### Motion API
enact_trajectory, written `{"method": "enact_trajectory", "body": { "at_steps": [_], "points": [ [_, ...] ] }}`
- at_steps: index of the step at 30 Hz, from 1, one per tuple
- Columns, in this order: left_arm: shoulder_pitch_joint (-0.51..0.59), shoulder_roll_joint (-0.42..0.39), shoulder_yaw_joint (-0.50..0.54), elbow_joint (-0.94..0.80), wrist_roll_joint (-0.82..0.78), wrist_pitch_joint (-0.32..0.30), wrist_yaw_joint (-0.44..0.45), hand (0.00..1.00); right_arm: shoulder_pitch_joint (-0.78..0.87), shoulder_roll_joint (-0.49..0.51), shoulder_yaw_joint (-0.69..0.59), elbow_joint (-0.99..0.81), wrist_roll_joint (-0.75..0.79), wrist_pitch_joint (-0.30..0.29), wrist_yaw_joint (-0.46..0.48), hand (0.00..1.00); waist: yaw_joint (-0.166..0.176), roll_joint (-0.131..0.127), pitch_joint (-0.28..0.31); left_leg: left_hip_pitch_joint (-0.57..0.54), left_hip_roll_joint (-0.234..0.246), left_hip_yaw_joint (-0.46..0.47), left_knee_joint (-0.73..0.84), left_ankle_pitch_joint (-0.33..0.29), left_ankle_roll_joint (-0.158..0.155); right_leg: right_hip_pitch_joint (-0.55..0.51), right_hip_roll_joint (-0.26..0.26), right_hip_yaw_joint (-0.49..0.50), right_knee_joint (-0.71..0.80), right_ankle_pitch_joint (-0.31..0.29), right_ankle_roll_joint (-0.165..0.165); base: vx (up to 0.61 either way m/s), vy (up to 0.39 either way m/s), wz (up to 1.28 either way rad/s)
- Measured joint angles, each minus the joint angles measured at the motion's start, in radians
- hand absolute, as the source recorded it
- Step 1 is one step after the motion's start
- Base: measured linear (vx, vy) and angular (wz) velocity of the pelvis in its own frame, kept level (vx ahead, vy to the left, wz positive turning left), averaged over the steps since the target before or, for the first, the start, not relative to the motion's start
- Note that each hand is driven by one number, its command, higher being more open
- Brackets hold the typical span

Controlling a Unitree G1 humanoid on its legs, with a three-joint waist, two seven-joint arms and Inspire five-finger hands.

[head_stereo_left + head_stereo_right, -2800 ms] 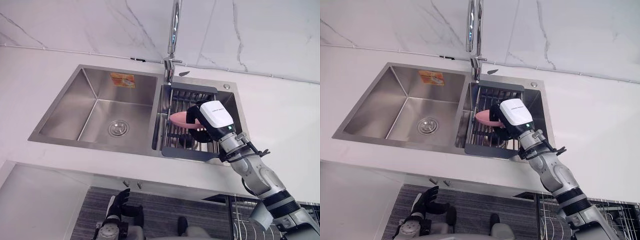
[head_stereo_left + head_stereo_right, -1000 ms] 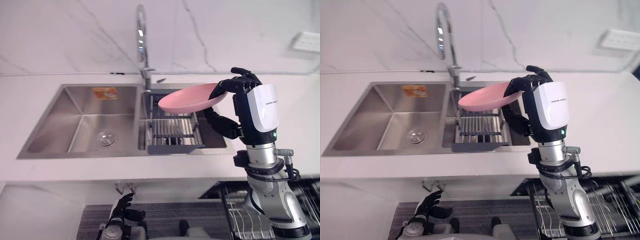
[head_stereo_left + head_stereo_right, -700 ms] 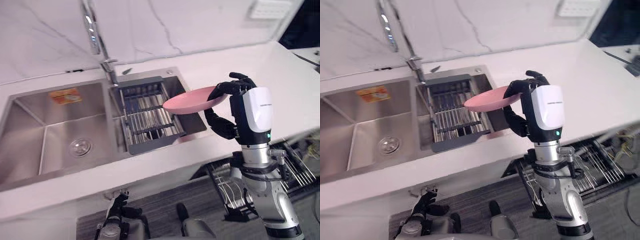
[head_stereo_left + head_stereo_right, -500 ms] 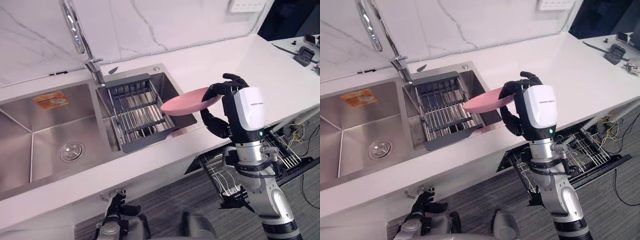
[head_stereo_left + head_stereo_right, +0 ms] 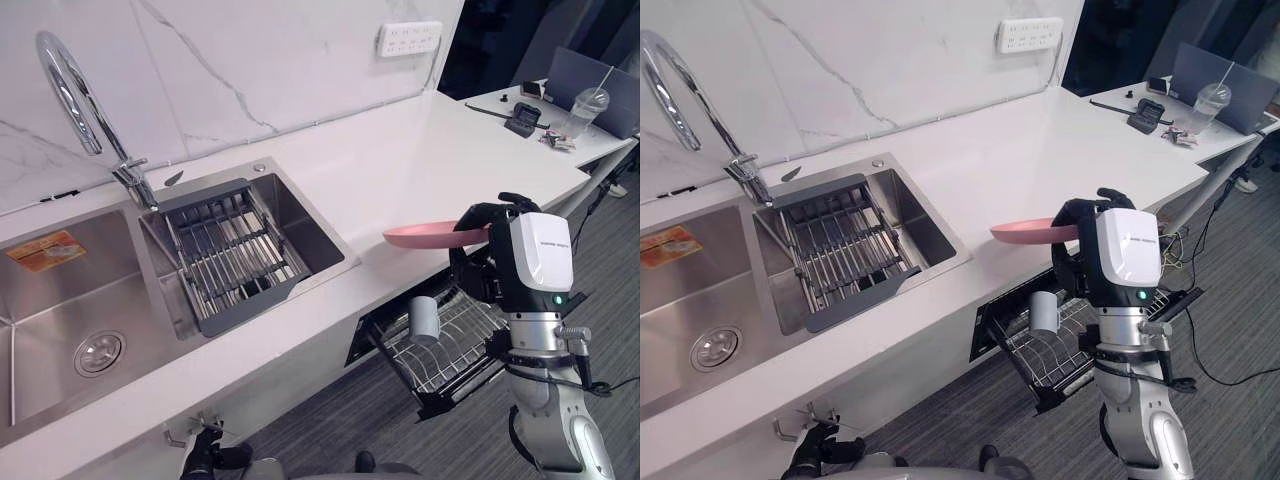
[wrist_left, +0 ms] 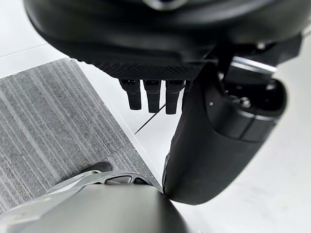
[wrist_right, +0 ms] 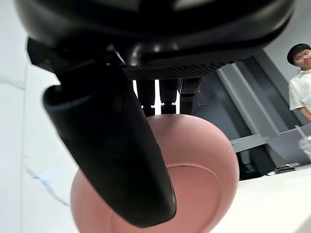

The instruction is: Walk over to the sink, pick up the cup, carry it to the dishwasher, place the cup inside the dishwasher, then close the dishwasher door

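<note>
One pink plate [image 5: 425, 236], a shallow dish rather than a cup, is clamped at its rim by the right hand [image 5: 484, 272]: fingers [image 5: 506, 206] curled over the top, thumb [image 7: 114, 145] pressed beneath. It is held steeply tilted, above the open dishwasher rack [image 5: 445, 350] and near the edge of the bench [image 5: 400, 170], from under which that rack is pulled out. From the fingers the plate projects sideways toward the robot's left, its face nearer upright than horizontal. A grey cup-shaped vessel [image 5: 424, 318] stands upside down in the rack, below the plate. The sink [image 5: 300, 215], with its slatted drain tray [image 5: 235, 255], lies well to the left of the rack. The left hand [image 5: 205, 458] hangs low, far left of the rack, its fingers [image 6: 153, 94] relaxed and empty. Judgement: the carry appears nearly complete. The right hand alone is placed to lower the plate, which probably must be on edge to enter the rack, clear of the grey vessel.
</note>
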Motion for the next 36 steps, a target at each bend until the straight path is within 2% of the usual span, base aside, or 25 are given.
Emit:
{"method": "enact_trajectory", "body": {
  "at_steps": [6,11,14,18,22,26,30,36],
  "points": [
    [0.007,-0.002,0.000,0.003,0.001,0.008,-0.017,0.90,0.059,0.026,-0.076,0.003,0.001,0.001,0.000,0.30,-0.013,0.000,-0.005,0.018,-0.023,-0.002,-0.031,0.012,0.008,0.000,-0.016,0.012,0.000,0.004,0.006,-0.05,0.039,-0.06],
    [0.006,-0.007,0.000,0.032,0.000,0.006,-0.020,0.90,0.091,0.029,-0.166,0.027,0.002,0.013,-0.003,0.30,-0.028,0.021,-0.018,0.013,-0.034,-0.008,-0.053,0.020,0.005,-0.016,-0.018,0.014,-0.005,0.005,0.007,0.00,-0.003,-0.03],
    [0.005,-0.017,-0.001,0.038,0.000,0.006,-0.028,0.90,0.092,0.028,-0.219,0.073,0.004,0.029,-0.006,0.30,-0.036,0.044,-0.019,0.006,-0.048,-0.019,-0.075,0.031,0.012,-0.036,-0.022,0.017,-0.006,0.006,0.009,0.01,0.004,-0.06],
    [-0.001,-0.028,-0.009,0.038,0.000,0.006,-0.044,0.90,0.084,0.009,-0.278,0.129,0.011,0.050,-0.009,0.30,-0.055,0.089,-0.009,-0.019,-0.061,-0.032,-0.089,0.046,0.019,-0.060,-0.027,0.005,-0.006,0.008,0.013,0.03,0.003,0.08],
    [-0.014,-0.057,-0.020,0.028,0.000,-0.003,-0.048,0.90,0.066,-0.059,-0.306,0.201,0.030,0.064,-0.012,0.30,-0.057,0.140,0.029,-0.041,-0.063,-0.039,-0.089,0.050,0.022,-0.081,-0.030,0.001,0.000,0.008,0.013,0.00,-0.003,0.06],
    [-0.017,-0.071,-0.044,0.001,0.001,-0.015,-0.047,0.90,-0.006,-0.059,-0.311,0.269,0.056,0.090,-0.014,0.30,-0.057,0.181,0.056,-0.071,-0.063,-0.033,-0.093,0.061,0.028,-0.128,-0.033,0.008,0.032,0.005,0.016,-0.03,-0.006,-0.04],
    [-0.017,-0.071,-0.046,-0.023,0.000,-0.034,-0.044,0.90,-0.053,-0.059,-0.300,0.293,0.088,0.104,-0.018,0.30,-0.049,0.178,0.082,-0.092,-0.064,-0.017,-0.098,0.068,0.029,-0.184,-0.033,0.025,0.089,-0.015,0.016,-0.06,0.001,-0.09],
    [-0.033,-0.061,-0.050,-0.050,0.000,-0.053,-0.045,0.90,-0.130,-0.059,-0.261,0.311,0.128,0.104,-0.034,0.30,-0.047,0.157,0.138,-0.119,-0.066,-0.010,-0.107,0.084,0.031,-0.239,-0.039,0.033,0.134,-0.026,0.015,-0.03,0.003,-0.02]
  ]
}}
